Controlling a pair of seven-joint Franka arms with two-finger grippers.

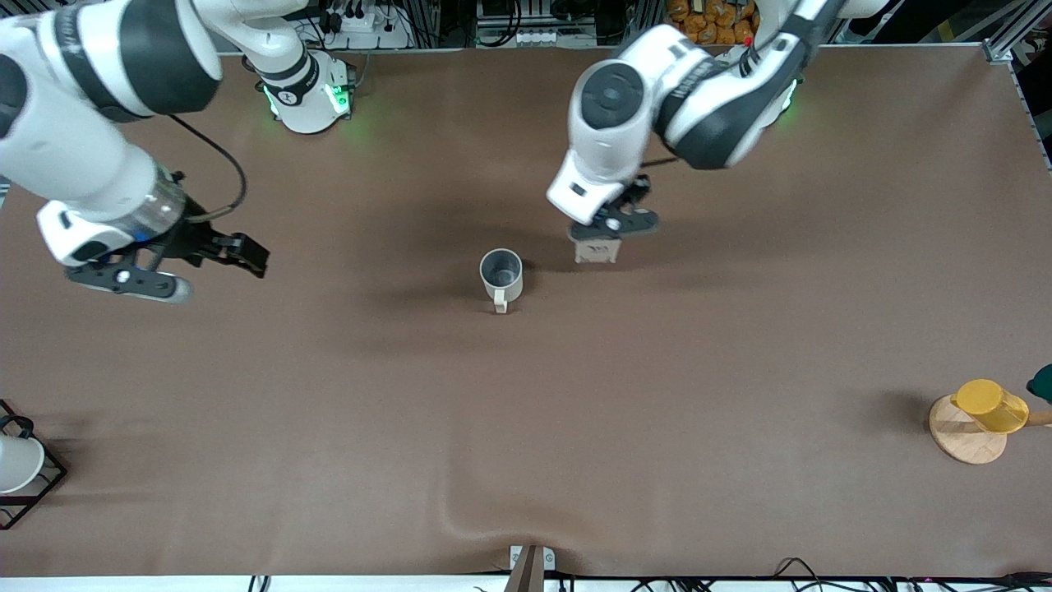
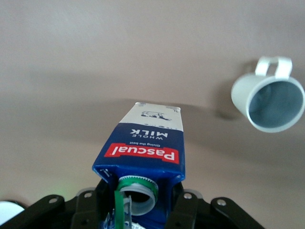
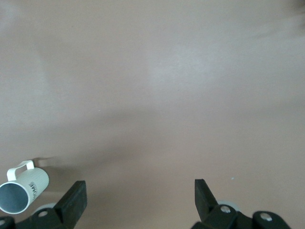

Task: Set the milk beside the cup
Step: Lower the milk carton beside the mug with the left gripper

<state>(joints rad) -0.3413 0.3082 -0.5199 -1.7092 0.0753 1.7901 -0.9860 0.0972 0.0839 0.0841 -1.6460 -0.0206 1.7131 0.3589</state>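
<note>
The milk (image 2: pixel 144 143) is a small carton with a dark blue upper part, a red label band reading "Pascual", the words "WHOLE MILK" in white, and a white lower part with a small printed figure; its open spout sits in a green collar at the gable top, at the bottom centre of the left wrist picture. In the front picture the milk (image 1: pixel 596 251) shows only as its pale lower part, just above the middle of the frame, under the left gripper (image 1: pixel 612 224), which is clenched on the carton's top. Whether the carton's base touches the table (image 1: pixel 526 427) cannot be told.

The cup (image 1: pixel 501 275), an off-white mug with a grey inside, stands upright at the frame's centre, beside the milk toward the right arm's end, with a small gap of bare cloth between them. Its handle points to the lower edge of the frame.

The right gripper (image 1: pixel 215 261) hangs at the frame's left over bare table, fingers spread apart and holding nothing; that arm is moving.

Brown cloth lies bare across the lower middle of the frame. At the lower right edge a yellow cup (image 1: pixel 991 405) hangs on a wooden mug stand with a round base; at the lower left edge a white cup (image 1: pixel 16 463) sits in a black wire rack (image 1: pixel 45 485).
</note>
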